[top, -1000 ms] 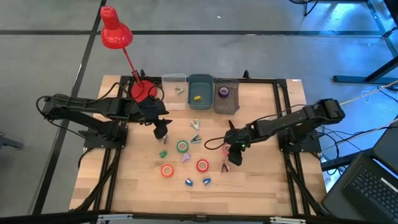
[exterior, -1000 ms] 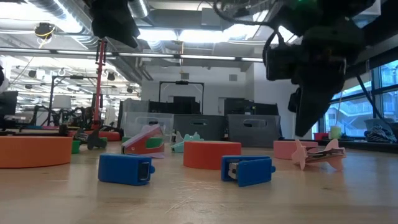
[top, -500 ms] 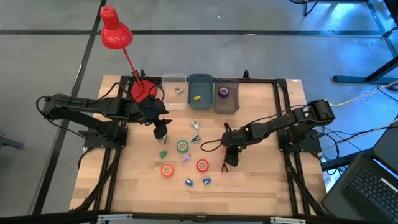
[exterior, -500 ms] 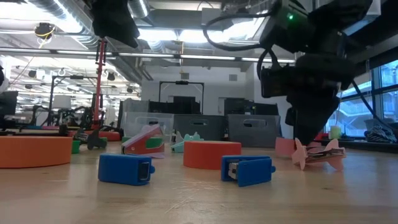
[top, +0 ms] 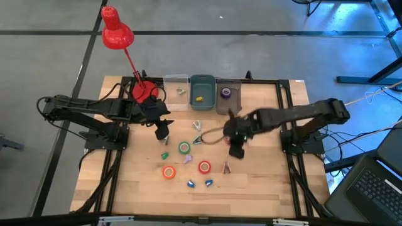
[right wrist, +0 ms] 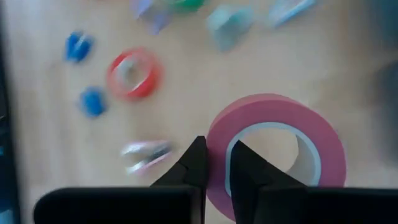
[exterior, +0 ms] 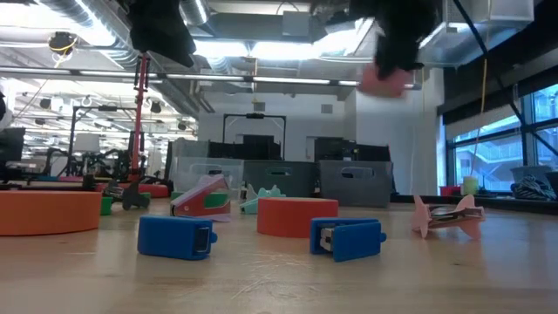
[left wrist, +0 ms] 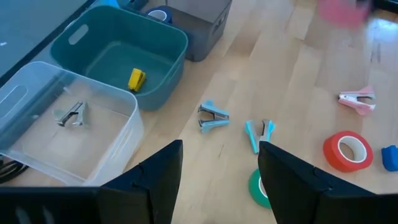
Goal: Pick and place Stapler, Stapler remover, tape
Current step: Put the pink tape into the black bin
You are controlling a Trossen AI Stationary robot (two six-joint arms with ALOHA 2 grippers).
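Note:
My right gripper (right wrist: pixel 214 157) is shut on a pink tape ring (right wrist: pixel 311 140) and holds it high over the table's middle right (exterior: pixel 384 81). Two red tape rings (top: pixel 168 171) (top: pixel 204 167) and a green one (top: pixel 184 148) lie flat on the wood. A purple ring (top: pixel 226 93) sits in the grey bin. A pink staple remover (top: pixel 226 167) and two teal ones (left wrist: pixel 213 116) (left wrist: pixel 258 132) lie on the table, with small blue staplers (top: pixel 190 184) near the front. My left gripper (left wrist: pixel 221 180) hovers open, left of the green ring. My right gripper pinches the pink ring's wall (right wrist: pixel 217 134), one finger (right wrist: pixel 245 162) inside the hollow and one (right wrist: pixel 196 158) outside. The fingers come from above, slanting down. The ring is lifted clear of the table.
Three bins stand along the far edge: clear (top: pixel 176 86) with a metal remover, teal (top: pixel 202 88) with a yellow stapler (left wrist: pixel 137 79), grey (top: pixel 228 103). A red lamp (top: pixel 116 31) rises at the far left. Bare wood lies along the near edge and right side.
My right gripper came down on the pink tape ring lying on the table beside the pink staple remover, shut on it and rose fast. The ring is now lifted clear, high above the table. The remover stayed where it was.

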